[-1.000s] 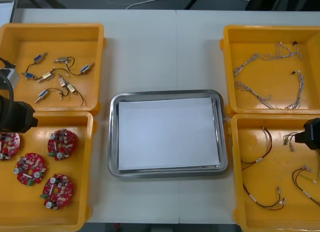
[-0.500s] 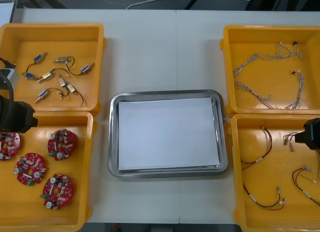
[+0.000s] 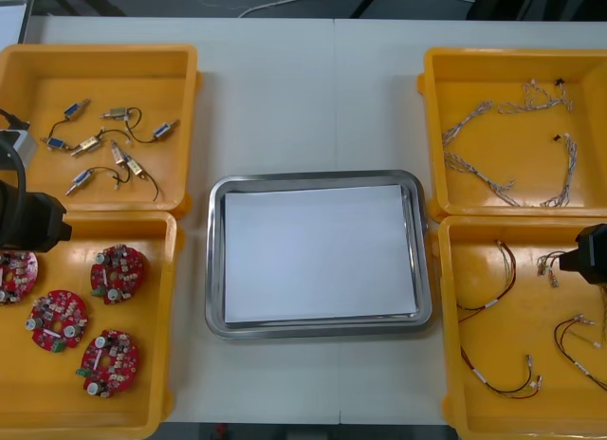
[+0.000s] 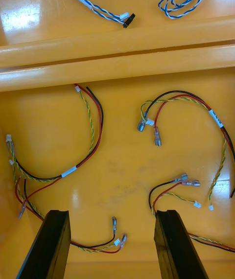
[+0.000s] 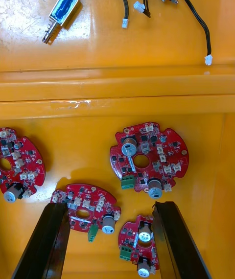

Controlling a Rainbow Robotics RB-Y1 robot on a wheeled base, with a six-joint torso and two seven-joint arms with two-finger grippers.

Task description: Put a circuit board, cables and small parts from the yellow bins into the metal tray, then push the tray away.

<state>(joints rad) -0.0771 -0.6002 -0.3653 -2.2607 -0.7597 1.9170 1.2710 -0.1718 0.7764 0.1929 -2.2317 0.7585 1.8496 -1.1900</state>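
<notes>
Seemingly, leftmost circuit board (image 3: 19, 274) half-hidden

On the light table (image 3: 313, 99) a metal tray (image 3: 216, 260), white inside, lies in the middle between four yellow bins. The far left bin (image 3: 38, 80) holds small metal parts (image 3: 116, 151) with black leads, and the near left bin (image 3: 142, 388) holds round red circuit boards (image 3: 118, 273). The far right bin (image 3: 465, 80) holds pale twisted cables (image 3: 479, 170), and the near right bin (image 3: 541, 317) holds red and yellow cables (image 3: 512, 274). The left arm (image 3: 33, 222) hangs over the left bins' shared edge. The right arm (image 3: 590, 253) hangs over the near right bin.
</notes>
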